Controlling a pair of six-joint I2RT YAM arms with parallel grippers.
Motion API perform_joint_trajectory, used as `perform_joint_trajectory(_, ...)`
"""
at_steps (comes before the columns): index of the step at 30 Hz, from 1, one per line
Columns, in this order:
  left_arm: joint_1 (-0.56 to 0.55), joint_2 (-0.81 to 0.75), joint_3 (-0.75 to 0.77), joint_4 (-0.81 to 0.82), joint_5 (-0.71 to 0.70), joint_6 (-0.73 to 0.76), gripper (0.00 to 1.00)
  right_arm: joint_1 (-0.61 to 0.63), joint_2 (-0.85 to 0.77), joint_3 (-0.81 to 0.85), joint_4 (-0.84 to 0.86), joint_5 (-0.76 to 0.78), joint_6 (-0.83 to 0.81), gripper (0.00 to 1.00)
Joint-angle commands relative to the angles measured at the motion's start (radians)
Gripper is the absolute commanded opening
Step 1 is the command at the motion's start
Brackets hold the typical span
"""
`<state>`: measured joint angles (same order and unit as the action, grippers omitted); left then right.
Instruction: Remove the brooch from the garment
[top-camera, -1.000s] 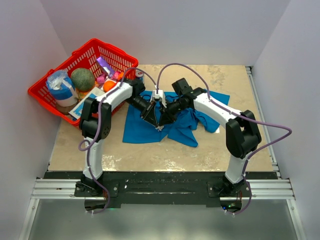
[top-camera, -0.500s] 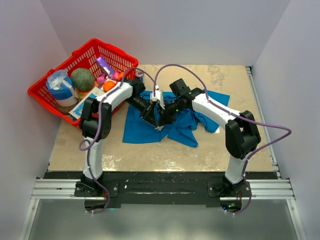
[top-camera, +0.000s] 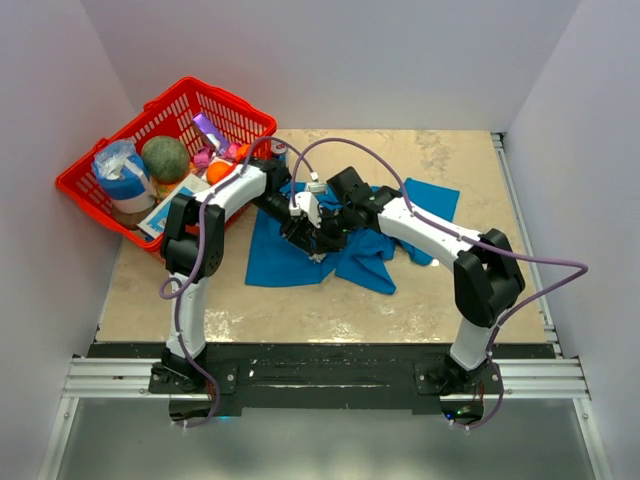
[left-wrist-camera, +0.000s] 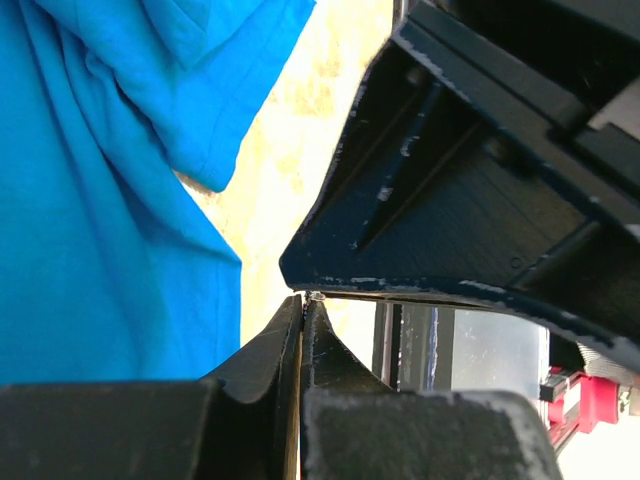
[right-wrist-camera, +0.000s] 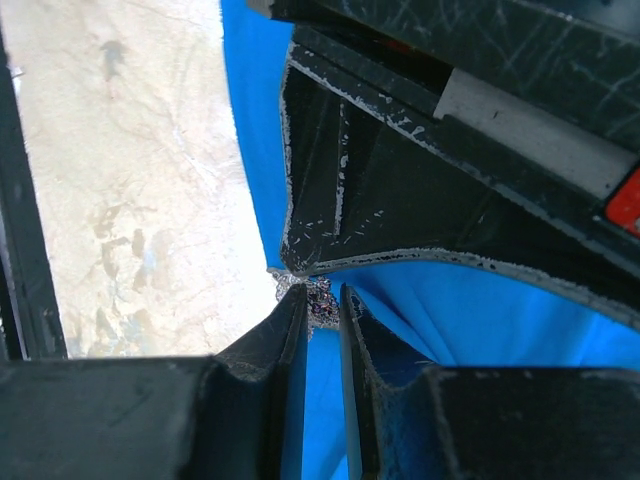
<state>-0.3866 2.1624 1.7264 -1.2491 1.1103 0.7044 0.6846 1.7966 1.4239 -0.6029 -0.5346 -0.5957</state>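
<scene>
The blue T-shirt, the garment, lies crumpled on the table between the arms. The brooch is a small silvery speck at its near middle. Both grippers meet there: the left gripper comes from the left, the right gripper from the right. In the right wrist view the right gripper has the sparkly brooch pinched between its fingertips, over the garment. In the left wrist view the left gripper is shut, with a tiny silvery glint at its tips, next to the garment.
A red basket with a green ball, packets and other items stands at the back left, close behind the left arm. The beige table ends at a metal rail in front. Walls close in the sides.
The right arm's wrist has swung left and lower toward the left arm. Both grippers have stayed nearly in place, still meeting at the brooch.
</scene>
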Motion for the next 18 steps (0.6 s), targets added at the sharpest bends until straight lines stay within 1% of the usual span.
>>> perform_joint_trajectory(1, -0.006, -0.007, 0.035, 0.078, 0.126, -0.103, 0.00, 0.036, -0.057, -0.025, 0.098, 0.065, 0.103, 0.13)
perform_joint_trajectory(3, -0.008, -0.010, 0.035, 0.103, 0.119, -0.158, 0.00, 0.036, -0.062, -0.017, 0.103, 0.070, 0.138, 0.12)
perform_joint_trajectory(6, -0.008, -0.022, 0.024, 0.184, 0.077, -0.244, 0.00, 0.038, -0.056, -0.002, 0.115, 0.055, 0.217, 0.12)
perform_joint_trajectory(9, -0.014, -0.024, 0.021, 0.206, 0.037, -0.256, 0.00, 0.038, -0.045, 0.015, 0.132, 0.038, 0.270, 0.12)
perform_joint_trajectory(11, -0.017, -0.026, 0.018, 0.214, 0.023, -0.256, 0.00, 0.038, -0.039, 0.033, 0.123, 0.041, 0.277, 0.12)
perform_joint_trajectory(18, -0.018, -0.046, -0.004, 0.289, -0.098, -0.318, 0.00, 0.024, -0.019, 0.092, 0.062, 0.029, 0.263, 0.14)
